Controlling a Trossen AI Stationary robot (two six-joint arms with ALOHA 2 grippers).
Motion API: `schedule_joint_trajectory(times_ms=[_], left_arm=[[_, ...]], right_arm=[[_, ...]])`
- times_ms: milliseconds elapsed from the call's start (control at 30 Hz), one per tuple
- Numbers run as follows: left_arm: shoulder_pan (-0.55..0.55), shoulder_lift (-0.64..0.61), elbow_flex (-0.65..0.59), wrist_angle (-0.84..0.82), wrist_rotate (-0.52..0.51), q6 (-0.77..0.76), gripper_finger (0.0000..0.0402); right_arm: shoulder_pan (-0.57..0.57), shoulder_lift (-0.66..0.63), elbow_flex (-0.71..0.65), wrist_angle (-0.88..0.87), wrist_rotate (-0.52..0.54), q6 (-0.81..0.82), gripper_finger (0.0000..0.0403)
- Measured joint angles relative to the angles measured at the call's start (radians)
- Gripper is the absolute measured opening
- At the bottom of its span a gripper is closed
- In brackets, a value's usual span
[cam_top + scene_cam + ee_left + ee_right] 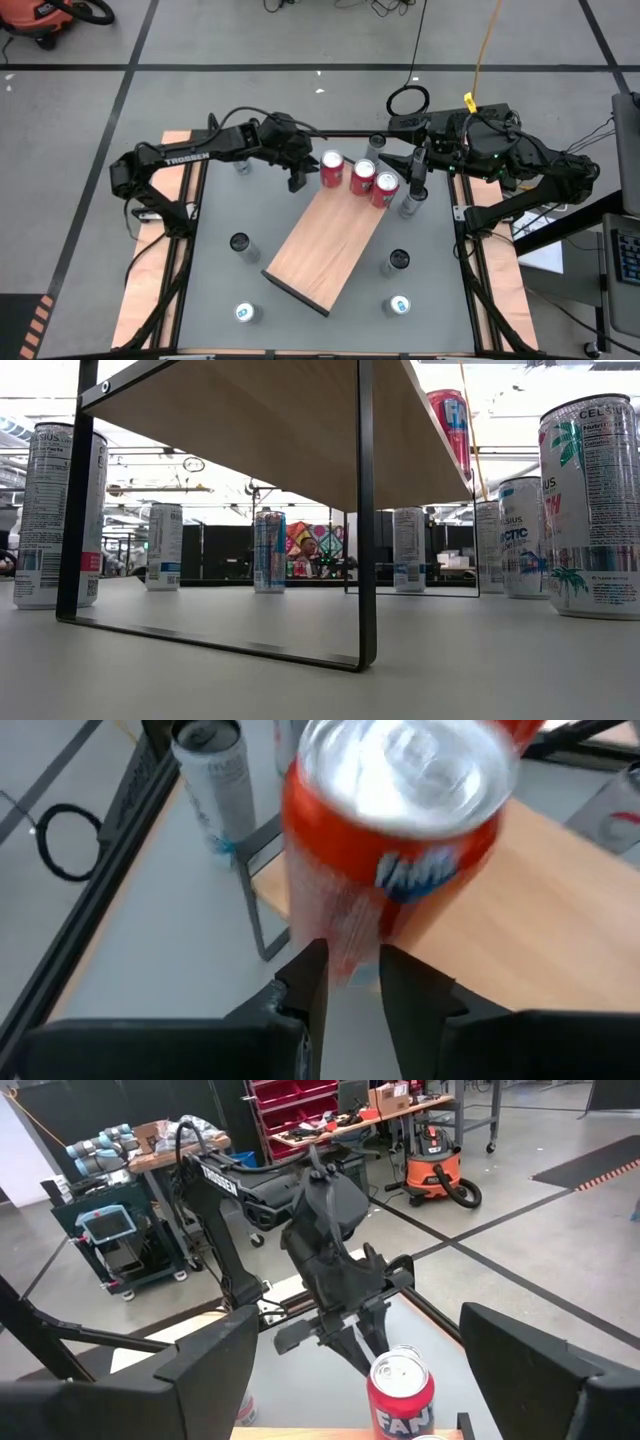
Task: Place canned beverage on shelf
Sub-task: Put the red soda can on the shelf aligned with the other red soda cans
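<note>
The shelf [325, 240] is a light-brown board lying slantwise mid-table, raised on black frames [366, 560]. Three red cans stand in a row on its far end [331, 168] [363, 176] [385, 188]. My left gripper [298, 178] is beside the leftmost red can [400, 830], on its left side. Its fingers slant down with only a narrow gap and the can's wall between them. My right gripper [413, 178] hangs open to the right of the row, apart from the cans. My left gripper points its fingertips [318, 982] at the lower wall [350, 955] of the leftmost red can, slanting down from the table's left. I cannot tell whether they touch it. The can stands upright on the shelf's far end.
Several silver and white cans stand on the grey table around the shelf [240, 243] [247, 313] [398, 305] [397, 262] [409, 205] [243, 165]. The near half of the shelf top [315, 265] is bare.
</note>
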Motion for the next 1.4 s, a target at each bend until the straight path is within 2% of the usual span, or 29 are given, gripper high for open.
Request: schedule_joint_trajectory(times_ms=[400, 567, 733, 967, 1200, 1400], left_arm=[[-0.008, 0.028, 0.0, 0.051, 0.004, -0.005, 0.0089], [-0.007, 0.028, 0.0, -0.051, 0.007, -0.021, 0.0089], [-0.02, 0.028, 0.0, -0.093, 0.076, -0.011, 0.0089], [-0.068, 0.027, 0.0, -0.015, 0.035, -0.006, 0.0089], [-0.094, 0.027, 0.0, -0.007, -0.059, -0.005, 0.0089], [-0.094, 0.027, 0.0, 0.034, -0.067, -0.005, 0.0089]], right_arm=[[0.0, 0.0, 0.0, 0.0, 0.0, 0.003, 0.032], [0.0, 0.0, 0.0, 0.0, 0.0, 0.003, 0.032], [0.0, 0.0, 0.0, 0.0, 0.0, 0.003, 0.032], [0.0, 0.0, 0.0, 0.0, -0.001, 0.003, 0.032], [0.0, 0.0, 0.0, 0.0, -0.001, 0.003, 0.032], [0.0, 0.0, 0.0, 0.0, -0.001, 0.003, 0.032]])
